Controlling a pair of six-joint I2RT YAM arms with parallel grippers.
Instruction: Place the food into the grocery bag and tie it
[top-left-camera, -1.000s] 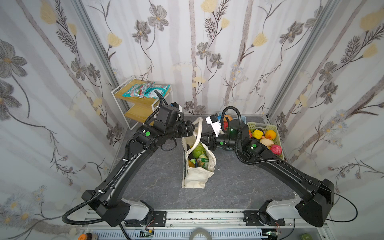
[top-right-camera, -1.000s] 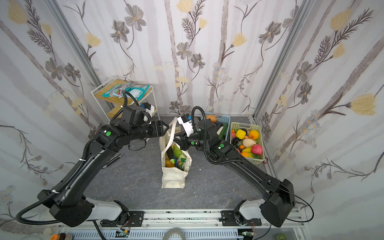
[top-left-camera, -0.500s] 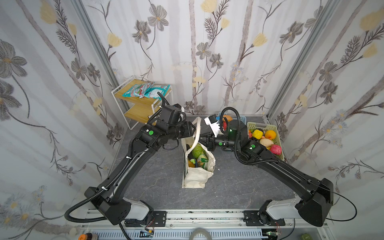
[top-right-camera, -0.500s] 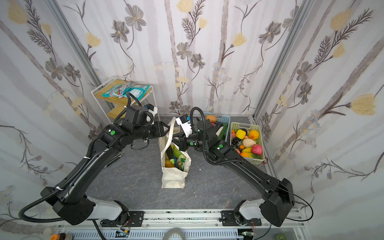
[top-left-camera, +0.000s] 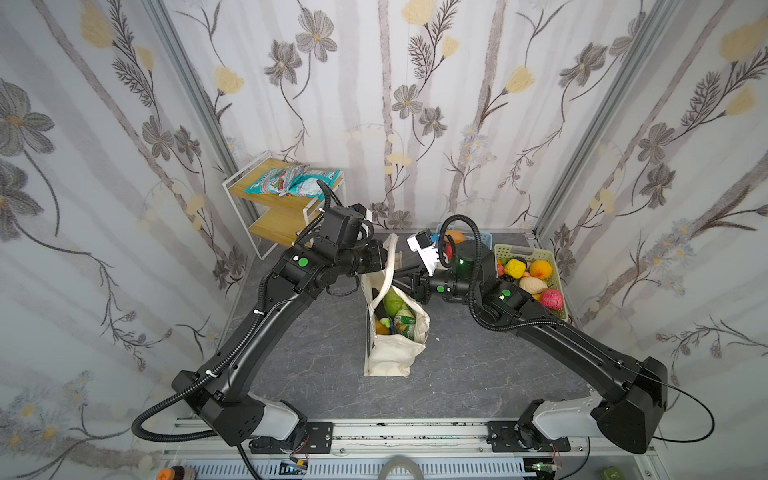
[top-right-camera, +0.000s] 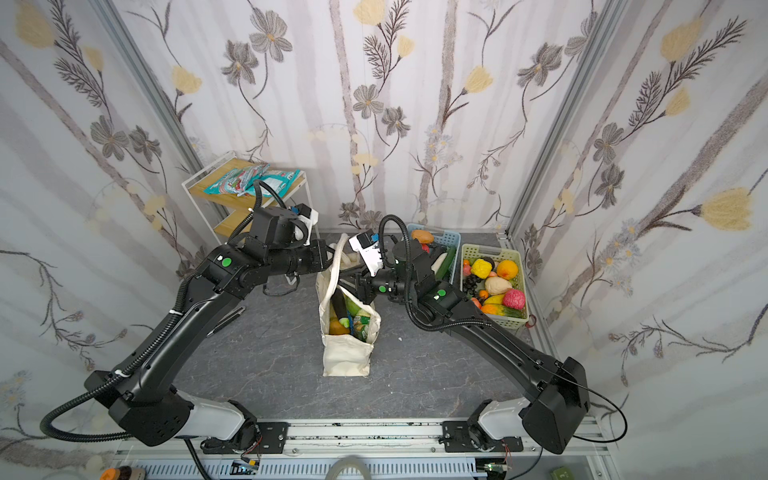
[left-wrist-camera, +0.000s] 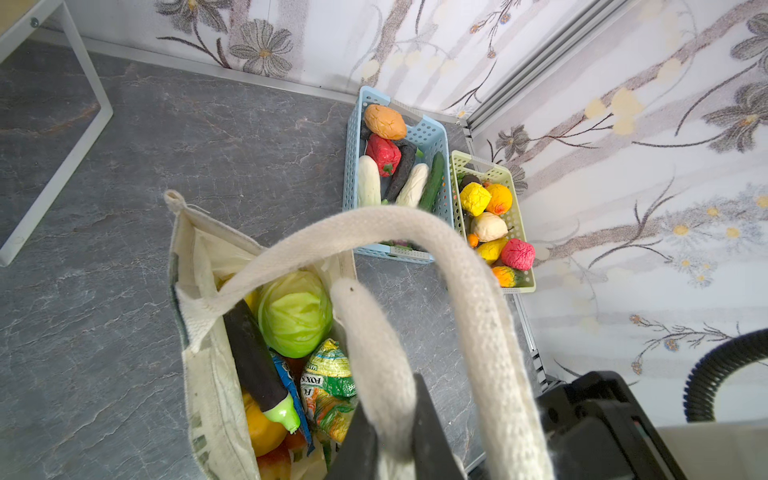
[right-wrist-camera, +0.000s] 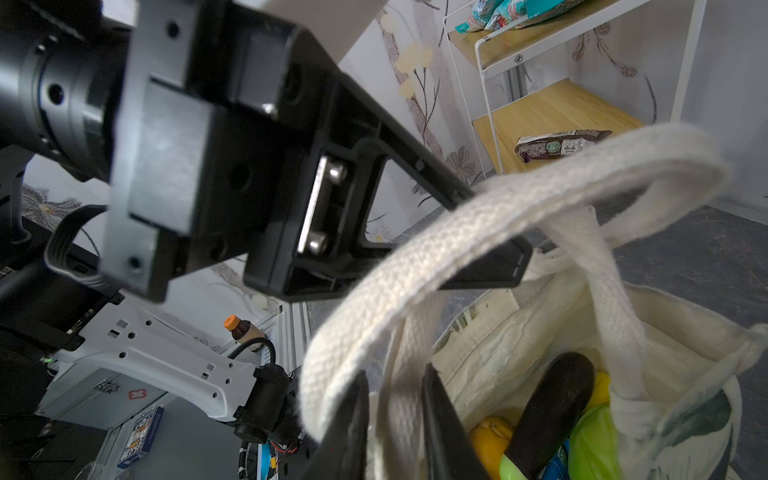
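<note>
Left wrist view gives you the clearest look: your left claw is pinched tight on one cream handle of the bag, the webbing squeezed between both fingers, while the second handle arches over it. Inside the open bag you can see a green cabbage, a dark aubergine, a green packet, the edge of a blue packet and an orange-yellow fruit. In both top views the bag stands upright near the middle of the tabletop, between the two arms, with both claws meeting over its far end. Your right claw has a strap running between its fingers, which stand only narrowly apart; you cannot tell whether they press it. At the far right corner of the tabletop a blue basket and a pale green basket sit side by side, each holding toy produce. At the far left corner a rack carries snack bags on its top shelf.
</note>
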